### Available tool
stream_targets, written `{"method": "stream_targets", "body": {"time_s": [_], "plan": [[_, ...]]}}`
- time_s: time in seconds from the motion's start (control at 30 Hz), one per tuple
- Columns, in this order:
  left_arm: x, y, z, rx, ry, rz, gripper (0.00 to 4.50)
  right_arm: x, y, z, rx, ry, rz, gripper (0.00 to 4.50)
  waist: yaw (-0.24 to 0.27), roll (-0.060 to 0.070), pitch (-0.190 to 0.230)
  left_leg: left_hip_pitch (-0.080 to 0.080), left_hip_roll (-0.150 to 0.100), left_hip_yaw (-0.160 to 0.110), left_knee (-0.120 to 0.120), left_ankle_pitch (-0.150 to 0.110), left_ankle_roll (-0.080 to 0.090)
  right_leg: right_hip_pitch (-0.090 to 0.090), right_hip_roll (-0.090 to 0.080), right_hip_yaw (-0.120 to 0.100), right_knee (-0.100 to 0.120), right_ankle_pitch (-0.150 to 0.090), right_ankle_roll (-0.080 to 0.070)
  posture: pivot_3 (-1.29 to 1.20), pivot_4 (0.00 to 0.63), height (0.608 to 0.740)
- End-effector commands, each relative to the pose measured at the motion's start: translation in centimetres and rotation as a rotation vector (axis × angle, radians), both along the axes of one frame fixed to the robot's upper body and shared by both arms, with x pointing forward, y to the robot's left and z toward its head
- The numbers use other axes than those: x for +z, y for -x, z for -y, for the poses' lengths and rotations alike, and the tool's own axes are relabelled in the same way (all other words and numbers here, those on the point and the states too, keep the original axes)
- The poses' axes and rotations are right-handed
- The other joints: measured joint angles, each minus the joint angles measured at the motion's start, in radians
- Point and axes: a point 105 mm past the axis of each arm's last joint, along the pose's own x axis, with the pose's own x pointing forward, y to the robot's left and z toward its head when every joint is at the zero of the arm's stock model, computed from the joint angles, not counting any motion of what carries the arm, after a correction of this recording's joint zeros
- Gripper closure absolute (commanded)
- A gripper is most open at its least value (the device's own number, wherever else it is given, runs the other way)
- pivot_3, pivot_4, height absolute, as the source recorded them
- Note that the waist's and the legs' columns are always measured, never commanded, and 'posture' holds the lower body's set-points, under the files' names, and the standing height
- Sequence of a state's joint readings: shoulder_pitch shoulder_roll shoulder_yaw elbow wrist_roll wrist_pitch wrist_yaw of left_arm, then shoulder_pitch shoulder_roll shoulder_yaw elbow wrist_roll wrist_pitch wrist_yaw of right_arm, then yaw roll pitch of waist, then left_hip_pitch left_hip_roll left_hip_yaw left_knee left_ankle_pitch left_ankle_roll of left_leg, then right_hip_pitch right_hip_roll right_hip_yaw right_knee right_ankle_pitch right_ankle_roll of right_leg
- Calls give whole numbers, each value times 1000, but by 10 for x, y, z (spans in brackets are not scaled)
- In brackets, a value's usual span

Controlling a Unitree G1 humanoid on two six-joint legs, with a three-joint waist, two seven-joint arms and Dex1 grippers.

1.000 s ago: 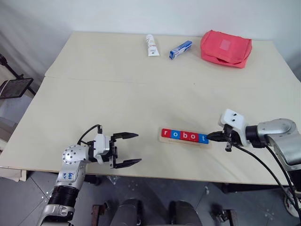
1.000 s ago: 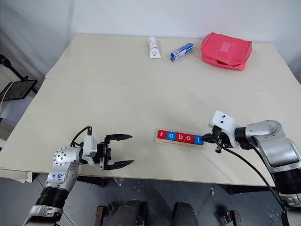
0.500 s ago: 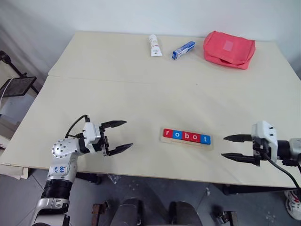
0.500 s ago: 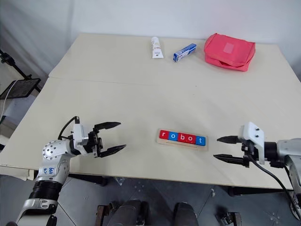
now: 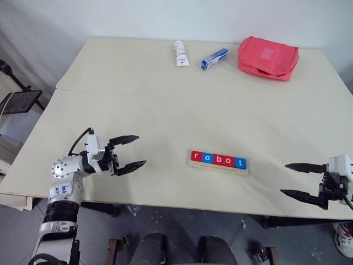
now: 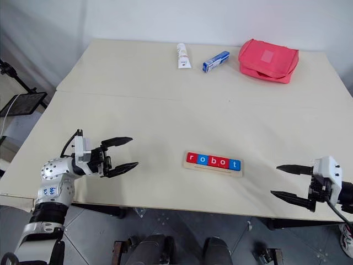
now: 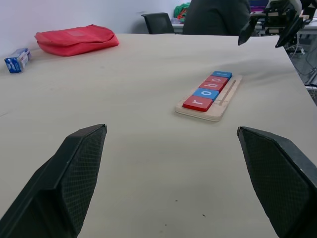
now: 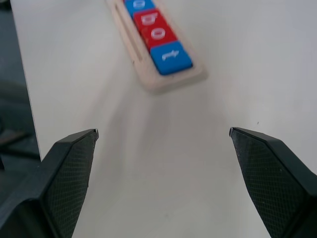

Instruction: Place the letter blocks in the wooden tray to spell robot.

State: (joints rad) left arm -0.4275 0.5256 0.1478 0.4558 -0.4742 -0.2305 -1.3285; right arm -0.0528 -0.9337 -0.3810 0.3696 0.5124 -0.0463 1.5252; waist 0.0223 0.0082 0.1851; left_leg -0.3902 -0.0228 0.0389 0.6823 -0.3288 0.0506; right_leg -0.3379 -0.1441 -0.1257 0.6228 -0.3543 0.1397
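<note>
five letter blocks (image 5: 218,159), three red and two blue, are seen seated side by side in one wooden tray (image 5: 219,165), reading "robot"; the tray lies near the front edge of the desk (image 5: 165,110), slightly toward its right side. the left end effector (image 5: 128,152) is held open and empty over the front left part of the desk, well apart from the tray. the right end effector (image 5: 300,179) is held open and empty at the front right corner, also apart from the tray. the spelling is judged complete. the main remaining risk is judged to be a sweep of either arm across the front edge, by which the tray could be nudged and the unfixed blocks slid out of order or off the desk. along the back edge are counted one white tube (image 5: 178,52), one blue-and-white box (image 5: 213,58) and one red pouch (image 5: 267,57).
</note>
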Motion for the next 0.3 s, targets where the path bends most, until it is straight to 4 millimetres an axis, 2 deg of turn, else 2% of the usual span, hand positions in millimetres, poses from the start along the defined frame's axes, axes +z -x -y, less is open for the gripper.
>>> {"method": "stream_targets", "body": {"time_s": [0.03,0.3], "plan": [[9,-3,-3,-5,4,31,0,15,-1,5,-13,-36,74,56,0,0,0,0,0,0,0,0,0,0,0,0,0,0,0,0,150,740],[10,-2,-1,-53,-11,61,0,16,-6,4,-52,-75,106,56,0,0,0,0,0,0,0,0,0,0,0,-1,0,0,0,0,150,740]]}}
